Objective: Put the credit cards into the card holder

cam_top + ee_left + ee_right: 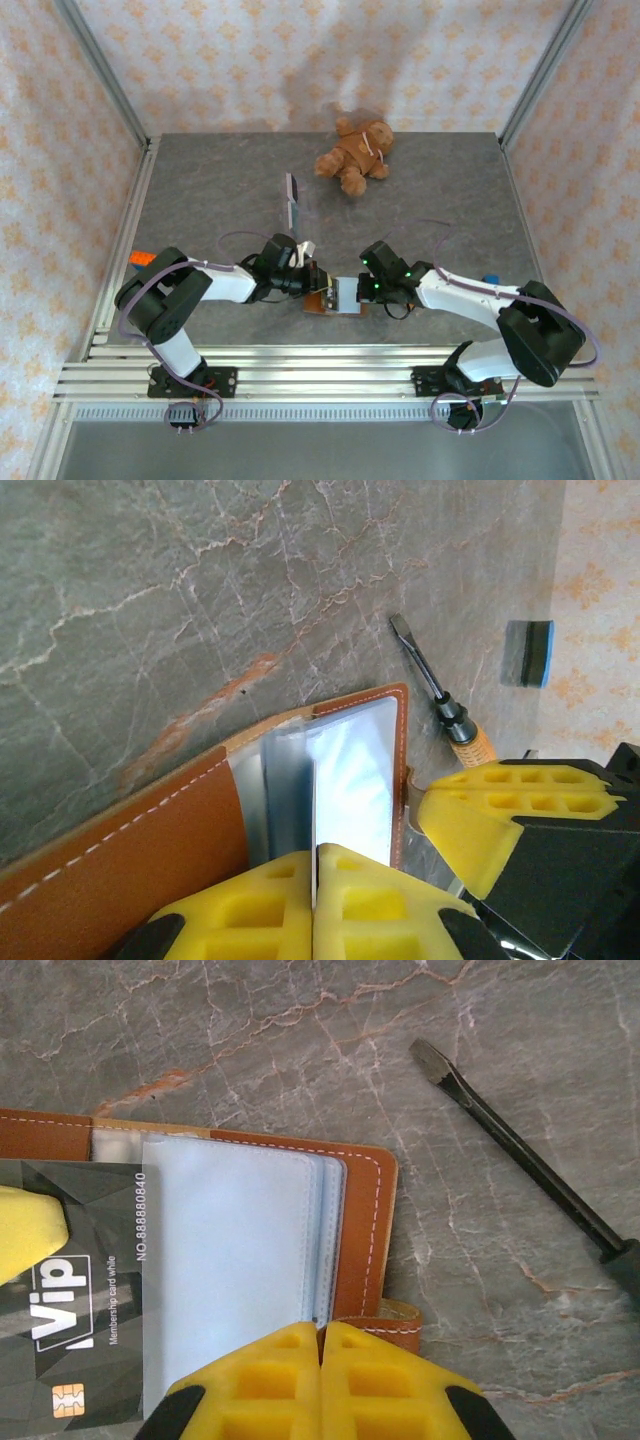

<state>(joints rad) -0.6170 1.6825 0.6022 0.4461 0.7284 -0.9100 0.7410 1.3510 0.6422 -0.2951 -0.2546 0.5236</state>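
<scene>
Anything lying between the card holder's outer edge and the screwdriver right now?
Nothing: in the right wrist view only bare grey stone tabletop separates the card holder from the screwdriver.

The card holder (362, 1222) is tan-brown leather with white stitching and pale blue-grey pockets. The credit card (90, 1290) is dark grey and faceted, with white lettering and a gold chip. The surface (300, 1050) is grey marble with rust veins. The left tool (314, 865) and right tool (320, 1340) have yellow pads. The screwdriver (445, 710) is black with an orange handle. The teddy bear (355, 150) is brown.
</scene>
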